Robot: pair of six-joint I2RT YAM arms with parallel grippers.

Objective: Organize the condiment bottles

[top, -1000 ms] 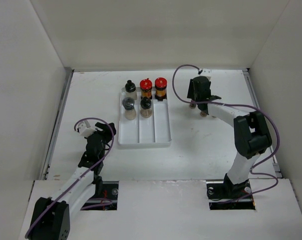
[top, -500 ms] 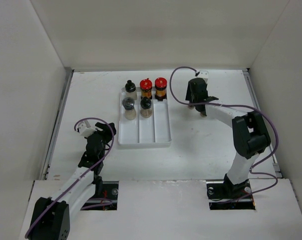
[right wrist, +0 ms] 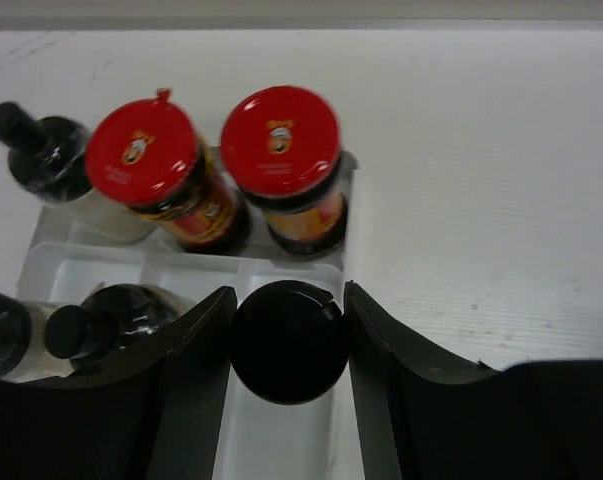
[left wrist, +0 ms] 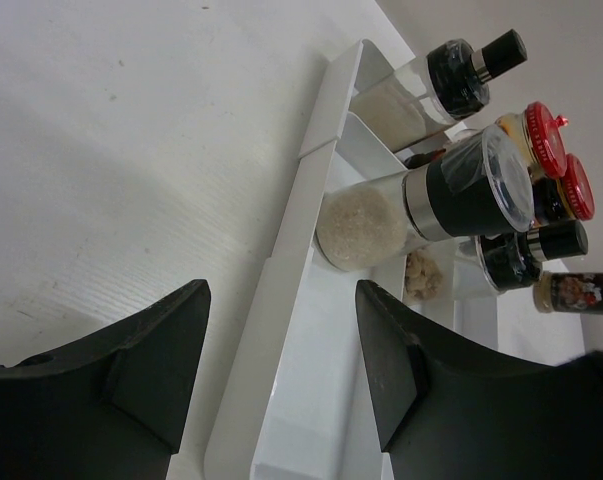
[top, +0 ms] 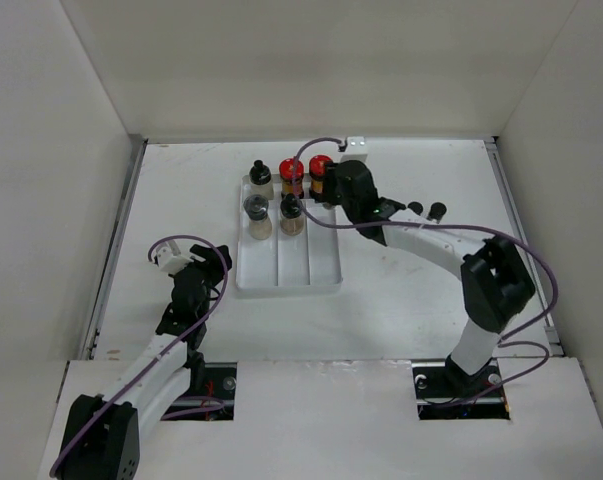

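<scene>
1. One white table [top: 401, 290] carries everything else.
2. One white three-compartment plastic tray [top: 321, 275] is seen just at 9 o'clock of the table's middle, its dividers running from 12 to 6 o'clock.
3. The left gripper [left wrist: 281, 370] is seen at 8 o'clock of the tray, apart from it, its black fingers spread wide with nothing between them.
4. The right gripper [right wrist: 286, 300] is placed over the tray's 1 o'clock corner, pinching a round black-capped bottle [right wrist: 286, 345] above the right compartment. Whether its base touches the tray floor cannot be told.
5. A red-capped bottle with an orange label [right wrist: 141, 150] is stood at the 12 o'clock end of the middle compartment. A red-capped bottle with an orange label [right wrist: 279, 130] is stood beside it in the right compartment.
6. A clear grinder bottle of white grains with a dark collar [left wrist: 421, 205] is stood in the left compartment.
7. A clear pale bottle with a narrow black cap [left wrist: 431, 90] is stood at the grinder's 12 o'clock.
8. A small black-capped bottle of brownish contents [top: 292, 213] is stood in the middle compartment, at 6 o'clock of the red-capped one.
9. A tiny dark black-capped bottle [top: 416, 208] and a second tiny dark bottle [top: 437, 209] are stood close together on the table, at 3 o'clock of the tray's far end.
</scene>
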